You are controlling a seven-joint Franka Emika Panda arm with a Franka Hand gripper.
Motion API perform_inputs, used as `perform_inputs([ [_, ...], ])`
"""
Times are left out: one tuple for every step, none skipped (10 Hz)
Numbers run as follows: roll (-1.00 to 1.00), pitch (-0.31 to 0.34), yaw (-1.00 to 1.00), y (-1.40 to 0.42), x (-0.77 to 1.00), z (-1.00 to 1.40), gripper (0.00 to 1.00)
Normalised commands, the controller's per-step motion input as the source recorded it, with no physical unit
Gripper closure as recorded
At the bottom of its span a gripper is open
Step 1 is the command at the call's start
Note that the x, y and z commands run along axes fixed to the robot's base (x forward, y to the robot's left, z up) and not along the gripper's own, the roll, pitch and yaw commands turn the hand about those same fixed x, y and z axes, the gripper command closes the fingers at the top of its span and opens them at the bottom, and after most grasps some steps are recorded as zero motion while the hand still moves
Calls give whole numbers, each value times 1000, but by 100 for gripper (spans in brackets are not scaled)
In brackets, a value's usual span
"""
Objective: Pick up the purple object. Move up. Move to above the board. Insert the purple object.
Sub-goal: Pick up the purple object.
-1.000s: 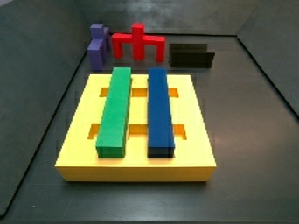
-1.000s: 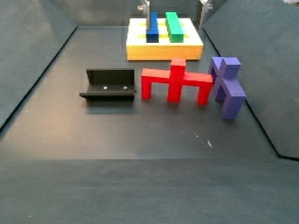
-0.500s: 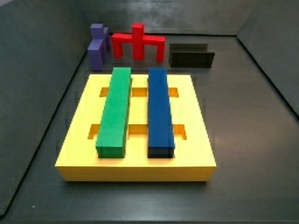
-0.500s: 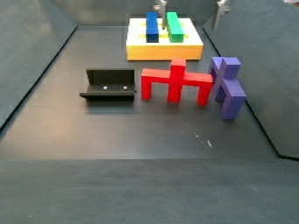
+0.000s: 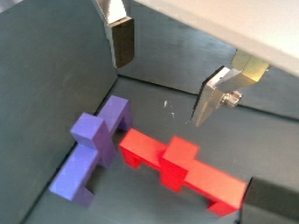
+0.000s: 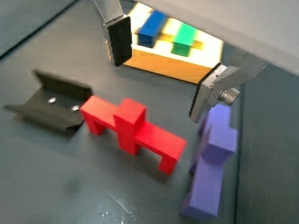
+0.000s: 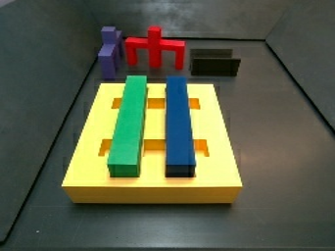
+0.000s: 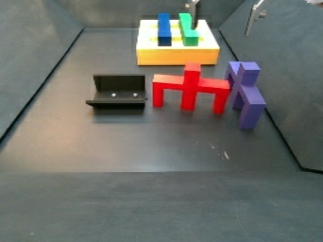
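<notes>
The purple object (image 8: pixel 245 93) stands on the dark floor beside the red piece; it also shows in a side view (image 7: pixel 109 51) and in both wrist views (image 5: pixel 93 153) (image 6: pixel 211 157). The board (image 7: pixel 151 186) is a big yellow block bearing a green bar (image 7: pixel 127 123) and a blue bar (image 7: pixel 179 123), and it also shows in a side view (image 8: pixel 177 55) and in a wrist view (image 6: pixel 176 68). My gripper (image 8: pixel 225 9) hangs high above the red piece and the purple object. It is open and empty in both wrist views (image 5: pixel 165 70) (image 6: pixel 163 66). It is out of one side view.
A red piece (image 8: pixel 192 88) of similar shape stands right next to the purple object, seen too in a wrist view (image 6: pixel 135 131). The dark fixture (image 8: pixel 116 93) stands on the red piece's other side. Grey walls enclose the floor.
In a side view my gripper has moved right, toward the purple object. No piece has moved.
</notes>
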Motion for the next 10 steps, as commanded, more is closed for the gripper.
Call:
perform_inputs([
  [0,-16,-897,-14,-189,-151,0],
  [0,0,-937,-29,-120,-151,0],
  [0,0,-960,-31,-77,-143,0],
  [0,0,-966,-51,-37,-160,0],
  [0,0,-980,-71,-3,-154,0],
  [0,0,-1000,-89,0,-189,0],
  [0,0,-1000,-86,0,-194,0],
  [0,0,-1000,-86,0,-226,0],
  [0,0,-1000,-74,0,-277,0],
  [-16,-4,-997,-63,0,-334,0],
])
